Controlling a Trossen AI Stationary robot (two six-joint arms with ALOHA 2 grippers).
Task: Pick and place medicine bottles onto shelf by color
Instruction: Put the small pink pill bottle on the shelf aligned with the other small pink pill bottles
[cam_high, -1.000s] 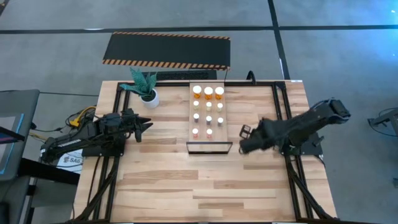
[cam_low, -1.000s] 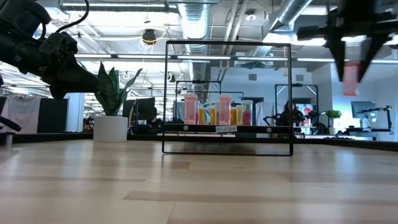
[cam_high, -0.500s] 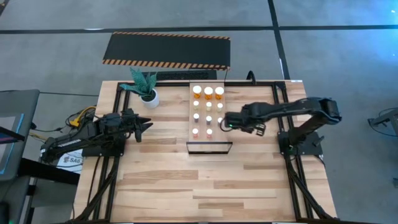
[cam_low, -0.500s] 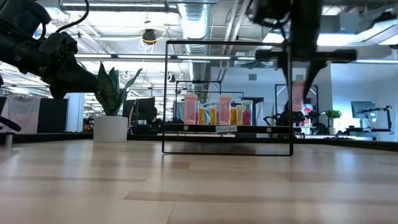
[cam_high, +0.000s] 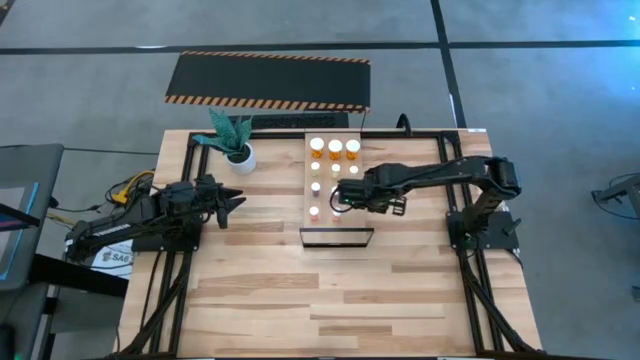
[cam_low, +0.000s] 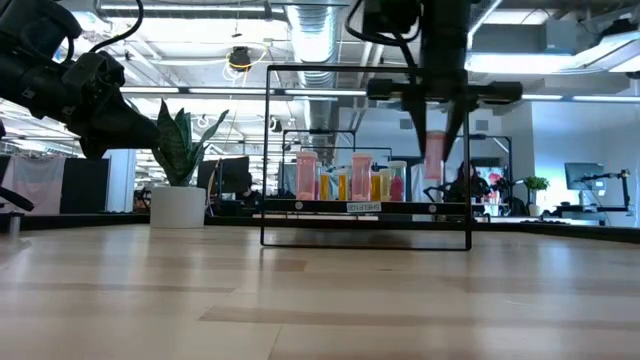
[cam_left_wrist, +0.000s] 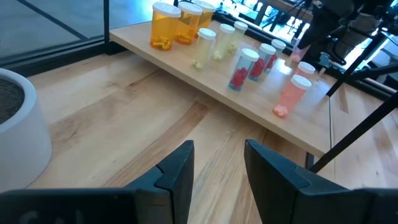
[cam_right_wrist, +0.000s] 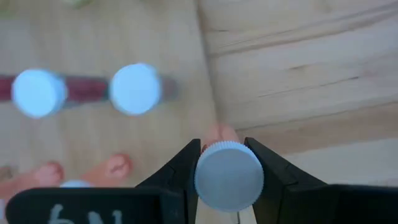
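right gripper pinching a pink bottle with ribbed white cap, hanging over smooth pale shelf | left gripper idling narrowly open beside round white plant pot

plank table carries the shelf (bottles on it) and a potted plant.

shelf label: small white strip on front rail, print too small to read
sheet under left arm base: "SAG…", partly hidden
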